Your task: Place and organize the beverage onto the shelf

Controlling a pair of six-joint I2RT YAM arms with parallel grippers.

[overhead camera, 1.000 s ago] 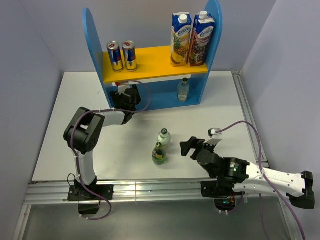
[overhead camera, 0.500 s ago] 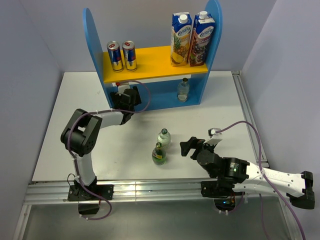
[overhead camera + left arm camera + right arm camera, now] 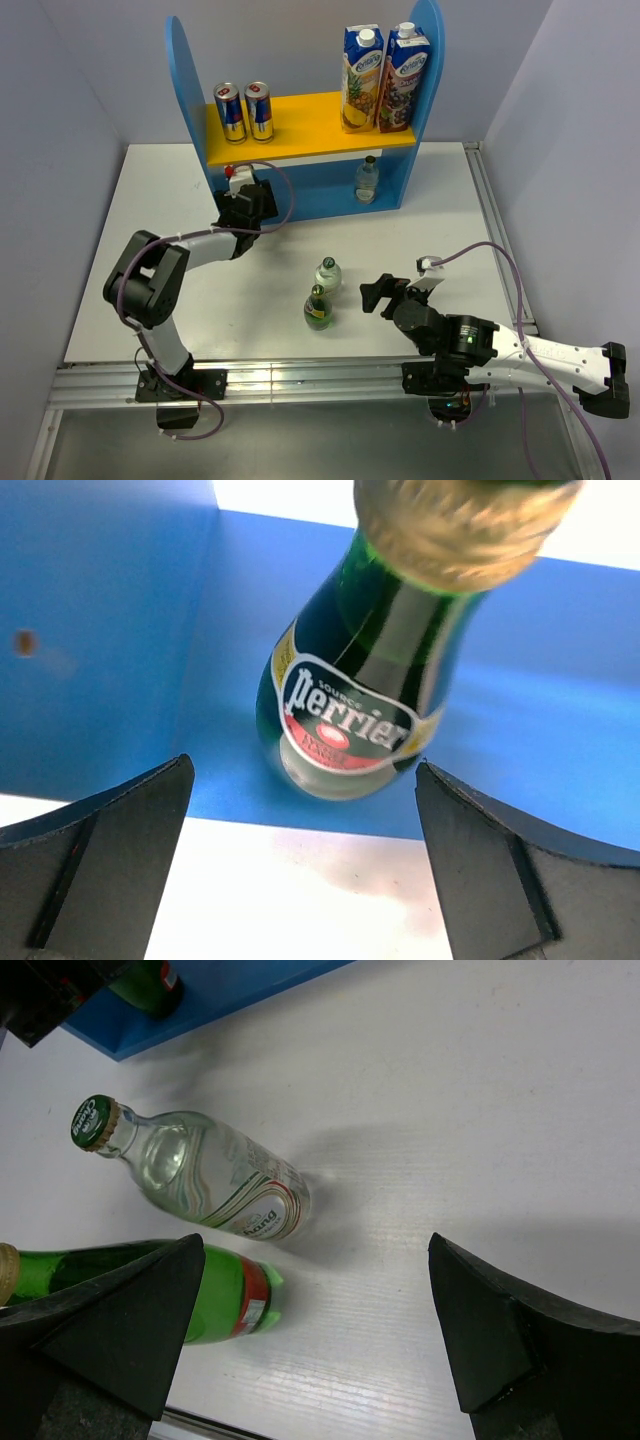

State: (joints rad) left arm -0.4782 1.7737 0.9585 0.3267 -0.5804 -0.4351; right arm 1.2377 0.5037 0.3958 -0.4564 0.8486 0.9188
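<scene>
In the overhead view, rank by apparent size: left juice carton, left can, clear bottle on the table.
1. Left juice carton, clearly largest.
2. Left can.
3. Clear bottle on the table, smallest, but seen from above, so foreshortened.

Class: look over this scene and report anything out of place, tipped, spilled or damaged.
Nothing is tipped, spilled or broken. Only a clear bottle and a green bottle stand on the table, off the shelf.

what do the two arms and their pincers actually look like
Both arms are alike: the left arm and right arm have white links between bulky black joints, with a thin purple cable looping alongside. The left pincer and right pincer are black, with wedge-shaped matte fingers.
</scene>
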